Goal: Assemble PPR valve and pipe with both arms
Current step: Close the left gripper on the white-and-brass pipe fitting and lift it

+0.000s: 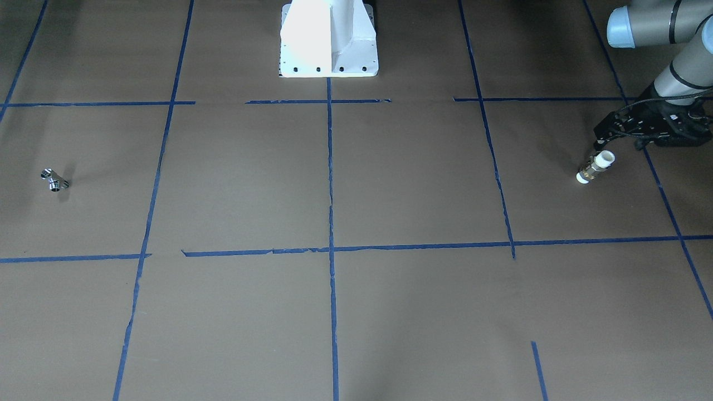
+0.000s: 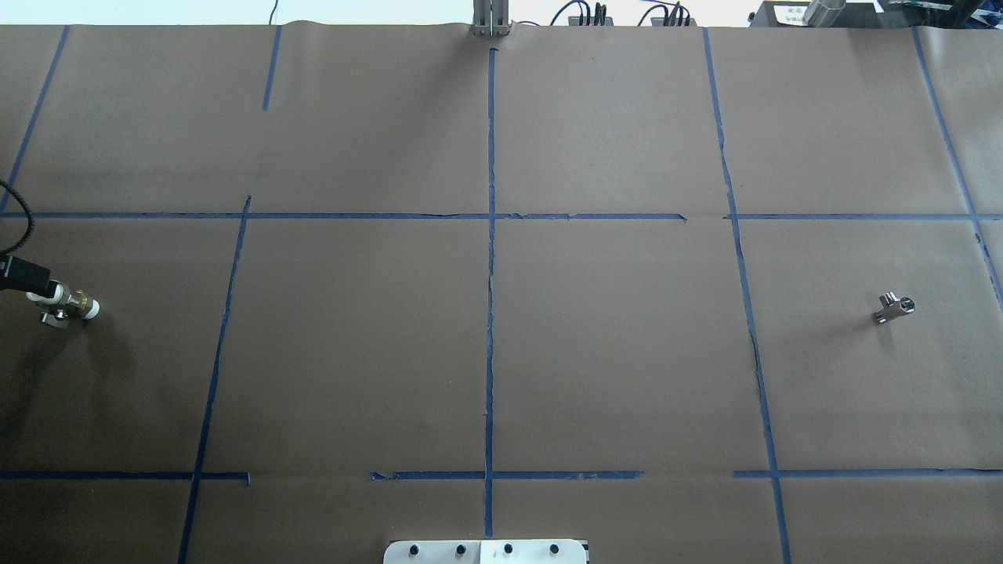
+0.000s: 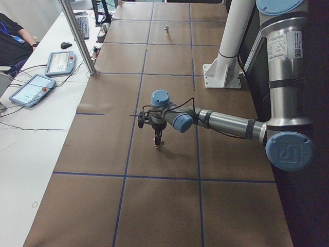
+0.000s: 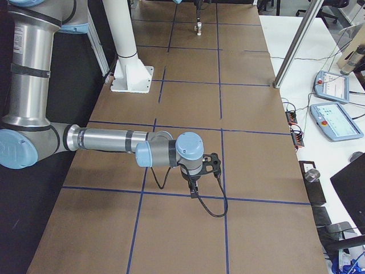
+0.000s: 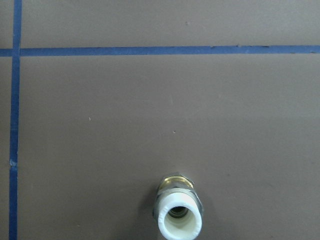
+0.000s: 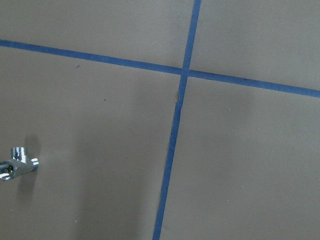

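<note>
The left pincer [image 1: 598, 149] is spread above the PPR valve [image 1: 595, 167] near the left edge of the surface [image 2: 501, 352]. The pipe [image 2: 894, 307] lies alone near the right edge. Whether the right pincer [image 4: 194, 188] is spread, I cannot tell.

Silver-grey tubular arms [image 3: 232, 123] with pale-blue joint caps [image 3: 289, 151], black cable [image 2: 30, 219], white pedestal [image 1: 328, 39].
</note>
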{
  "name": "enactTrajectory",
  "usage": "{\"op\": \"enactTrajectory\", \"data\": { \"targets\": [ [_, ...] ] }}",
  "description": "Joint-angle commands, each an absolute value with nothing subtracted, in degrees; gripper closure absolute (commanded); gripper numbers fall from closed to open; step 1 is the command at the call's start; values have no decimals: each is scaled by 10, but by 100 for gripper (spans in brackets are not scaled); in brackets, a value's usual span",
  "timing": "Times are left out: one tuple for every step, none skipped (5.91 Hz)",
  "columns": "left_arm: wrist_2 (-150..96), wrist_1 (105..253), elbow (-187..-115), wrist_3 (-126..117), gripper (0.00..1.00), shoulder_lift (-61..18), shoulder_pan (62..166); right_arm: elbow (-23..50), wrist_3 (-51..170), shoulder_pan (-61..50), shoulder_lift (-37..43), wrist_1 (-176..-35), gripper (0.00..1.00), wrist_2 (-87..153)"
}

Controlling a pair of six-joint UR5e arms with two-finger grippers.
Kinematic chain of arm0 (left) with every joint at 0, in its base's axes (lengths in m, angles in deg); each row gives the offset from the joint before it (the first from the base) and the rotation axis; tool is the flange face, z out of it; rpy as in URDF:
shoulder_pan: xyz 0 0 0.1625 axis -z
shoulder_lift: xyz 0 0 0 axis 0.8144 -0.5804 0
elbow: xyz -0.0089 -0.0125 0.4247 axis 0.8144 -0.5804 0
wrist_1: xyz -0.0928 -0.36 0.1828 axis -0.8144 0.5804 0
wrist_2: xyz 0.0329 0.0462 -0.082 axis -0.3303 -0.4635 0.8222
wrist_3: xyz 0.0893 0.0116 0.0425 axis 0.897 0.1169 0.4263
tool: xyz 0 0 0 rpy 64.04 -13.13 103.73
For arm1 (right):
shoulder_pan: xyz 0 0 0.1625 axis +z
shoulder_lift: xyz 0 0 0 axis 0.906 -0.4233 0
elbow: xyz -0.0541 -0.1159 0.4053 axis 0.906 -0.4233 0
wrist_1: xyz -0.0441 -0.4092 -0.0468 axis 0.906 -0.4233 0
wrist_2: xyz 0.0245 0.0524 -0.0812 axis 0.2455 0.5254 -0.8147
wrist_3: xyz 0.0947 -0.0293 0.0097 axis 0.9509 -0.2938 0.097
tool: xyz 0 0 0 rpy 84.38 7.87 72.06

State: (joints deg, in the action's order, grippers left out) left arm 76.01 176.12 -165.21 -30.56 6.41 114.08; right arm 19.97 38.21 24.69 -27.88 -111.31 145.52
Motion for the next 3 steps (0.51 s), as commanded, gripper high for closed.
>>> {"op": "enactTrajectory", "data": {
  "targets": [
    [760,1767,-1637,-306,0,55,1132,200,382,247,-279,-1114,0,1455],
    [760,1768,-1628,-306,0,47,1131,200,381,246,-279,-1114,0,1454],
    [760,1769,-1617,-305,0,35,1130,200,382,246,-279,-1114,0,1454]
  ]
}}
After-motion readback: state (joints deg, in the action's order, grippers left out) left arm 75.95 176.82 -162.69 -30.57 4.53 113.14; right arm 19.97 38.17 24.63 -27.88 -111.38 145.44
